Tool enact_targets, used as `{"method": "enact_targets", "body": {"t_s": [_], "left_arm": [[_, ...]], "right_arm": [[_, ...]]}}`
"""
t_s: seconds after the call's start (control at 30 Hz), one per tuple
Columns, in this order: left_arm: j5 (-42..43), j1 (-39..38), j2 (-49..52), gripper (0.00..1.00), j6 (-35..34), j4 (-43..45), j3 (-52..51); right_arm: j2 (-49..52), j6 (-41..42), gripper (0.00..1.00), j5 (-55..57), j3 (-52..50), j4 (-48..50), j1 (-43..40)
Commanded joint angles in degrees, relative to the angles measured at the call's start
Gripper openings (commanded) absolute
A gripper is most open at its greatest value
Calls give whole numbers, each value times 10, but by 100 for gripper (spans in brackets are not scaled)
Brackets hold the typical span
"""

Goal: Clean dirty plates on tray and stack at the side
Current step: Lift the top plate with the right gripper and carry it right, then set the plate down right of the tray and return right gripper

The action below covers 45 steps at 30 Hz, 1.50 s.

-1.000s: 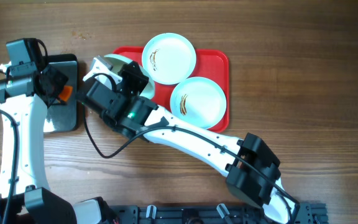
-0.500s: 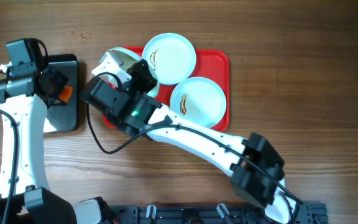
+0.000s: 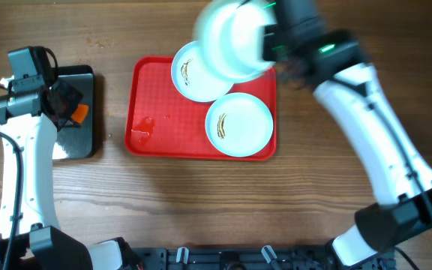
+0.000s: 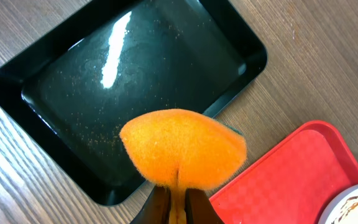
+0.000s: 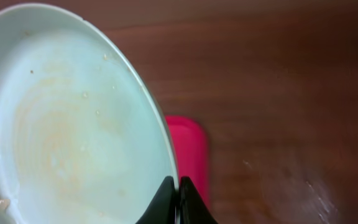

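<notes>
My right gripper (image 5: 177,186) is shut on the rim of a white plate (image 5: 67,118) and holds it in the air above the far right part of the red tray (image 3: 163,112); it looks blurred in the overhead view (image 3: 227,37). Two more plates lie on the tray, one at the back (image 3: 190,75) and one at the right (image 3: 238,124), both with brown smears. My left gripper (image 4: 178,202) is shut on an orange sponge (image 4: 182,149) above the black tray (image 4: 123,81).
A wet patch (image 3: 141,129) lies on the red tray's left part. The black tray (image 3: 81,142) stands left of the red tray, partly under my left arm. Bare wooden table (image 3: 351,247) surrounds both trays.
My right arm swung from the tray's left side up and to the far right, lifting the plate it holds. The left arm has not moved.
</notes>
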Motion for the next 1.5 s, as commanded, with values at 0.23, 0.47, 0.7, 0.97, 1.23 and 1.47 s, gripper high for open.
{"method": "enact_targets", "body": {"t_s": [0.23, 0.47, 0.7, 0.97, 1.23, 1.47], "left_arm": [[7, -2, -2, 4, -5, 2, 6], [7, -2, -2, 4, -5, 4, 6], [7, -2, -2, 4, -5, 6, 6], [7, -2, -2, 4, -5, 10, 6], [48, -2, 1, 4, -5, 17, 6], [48, -2, 2, 4, -5, 17, 6]], "right_arm": [[15, 82, 4, -75, -176, 83, -244], [16, 69, 6, -111, -301, 179, -330], [16, 38, 23, -137, -331, 199, -334], [14, -42, 44, -513, -285, 224, -316], [15, -122, 100, -378, -179, 173, -135], [80, -132, 100, -223, -109, 135, -41]]}}
